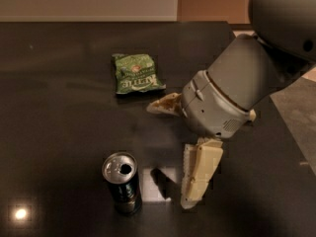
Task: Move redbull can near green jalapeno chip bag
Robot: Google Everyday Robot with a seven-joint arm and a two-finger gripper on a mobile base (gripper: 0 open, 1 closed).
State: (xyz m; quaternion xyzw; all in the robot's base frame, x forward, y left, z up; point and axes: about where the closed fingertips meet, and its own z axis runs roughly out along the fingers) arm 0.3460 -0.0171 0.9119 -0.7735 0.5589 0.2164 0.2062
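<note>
The redbull can (122, 182) stands upright on the dark table (54, 112) at the front left, its silver top and tab hole showing. The green jalapeno chip bag (137, 73) lies flat further back, well apart from the can. My gripper (168, 157) hangs on the grey arm (232, 93) just right of the can and in front of the bag. It is open wide and empty. One pale finger (160, 105) points left toward the bag and the other (198, 174) points down beside the can.
The table's right edge (284, 127) runs diagonally behind the arm, with lighter floor (301, 102) beyond it. A bright light reflection (20, 214) shows at the front left of the table. A small pale bit (252, 115) peeks out behind the arm.
</note>
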